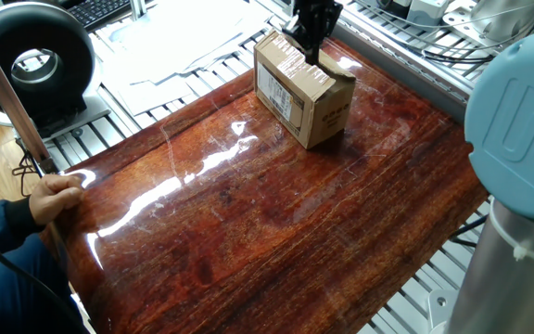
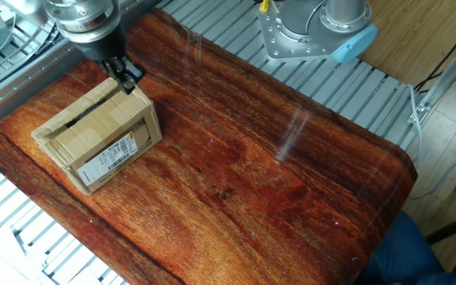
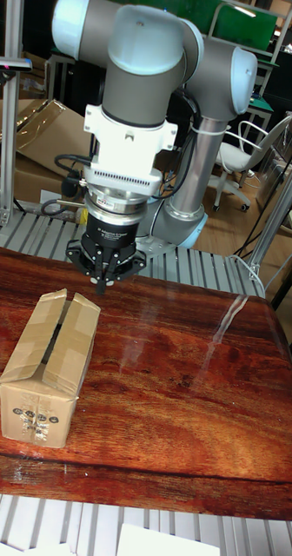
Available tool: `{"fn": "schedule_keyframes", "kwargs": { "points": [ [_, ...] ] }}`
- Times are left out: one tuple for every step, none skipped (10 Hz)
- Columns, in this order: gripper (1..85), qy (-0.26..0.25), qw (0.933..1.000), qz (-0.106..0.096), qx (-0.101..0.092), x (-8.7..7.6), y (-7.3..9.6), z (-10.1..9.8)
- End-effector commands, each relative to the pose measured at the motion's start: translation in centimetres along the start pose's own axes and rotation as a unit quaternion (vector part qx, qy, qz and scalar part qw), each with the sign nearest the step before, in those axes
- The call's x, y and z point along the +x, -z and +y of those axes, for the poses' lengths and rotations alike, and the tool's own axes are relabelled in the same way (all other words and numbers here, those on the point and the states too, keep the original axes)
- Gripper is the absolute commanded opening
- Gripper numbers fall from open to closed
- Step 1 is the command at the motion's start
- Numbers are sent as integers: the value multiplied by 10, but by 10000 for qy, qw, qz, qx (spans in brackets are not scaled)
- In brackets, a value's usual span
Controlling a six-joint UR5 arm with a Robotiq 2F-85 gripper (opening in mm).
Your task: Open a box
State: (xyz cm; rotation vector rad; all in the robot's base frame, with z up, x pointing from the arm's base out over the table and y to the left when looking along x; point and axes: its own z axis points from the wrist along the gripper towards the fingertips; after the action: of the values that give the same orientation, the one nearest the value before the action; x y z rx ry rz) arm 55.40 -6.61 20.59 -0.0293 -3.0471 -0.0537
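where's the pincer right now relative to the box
The pincer hangs over the far end of the box, at the top-flap edge nearest the robot base; in the tall fixed view it sits just above the box's right rear corner.

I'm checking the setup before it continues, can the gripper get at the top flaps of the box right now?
Probably yes. The gripper hangs right at the top edge of the box, jaws close together, with nothing between them. The flaps lie nearly flat with a slit showing, and the table around the box is bare.

Brown corrugated cardboard box (image 2: 95, 136) with white barcode label (image 2: 115, 153), glossy reddish-brown wood-grain worktop (image 2: 260, 190), black fingers (image 2: 127, 76), grey-and-blue arm (image 3: 146, 61)
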Motion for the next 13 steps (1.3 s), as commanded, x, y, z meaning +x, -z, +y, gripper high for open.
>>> {"fn": "schedule_keyframes", "kwargs": {
  "points": [
    [10, -269, 9990, -258, -243, -13, 3, 12],
    [10, -316, 9987, -318, -247, -16, 3, 12],
    [10, -321, 9988, -346, -157, -18, 3, 8],
    [10, -247, 9992, -303, -114, -15, 3, 6],
    [10, -210, 9994, -273, -96, -14, 3, 5],
    [10, -179, 9995, -257, -95, -13, 3, 5],
    [10, -119, 9996, -243, -77, -12, 3, 4],
    [10, -66, 9997, -212, -60, -18, -1, 1],
    [10, 8, 9998, -197, -27, -27, -6, -4],
    [10, 82, 9998, -182, 5, -36, -10, -10],
    [10, 180, 9997, -166, 30, -45, -15, -18],
    [10, 302, 9994, -157, 39, -54, -16, -27],
    [10, 378, 9992, -110, 40, -59, -13, -34]
  ]
}}
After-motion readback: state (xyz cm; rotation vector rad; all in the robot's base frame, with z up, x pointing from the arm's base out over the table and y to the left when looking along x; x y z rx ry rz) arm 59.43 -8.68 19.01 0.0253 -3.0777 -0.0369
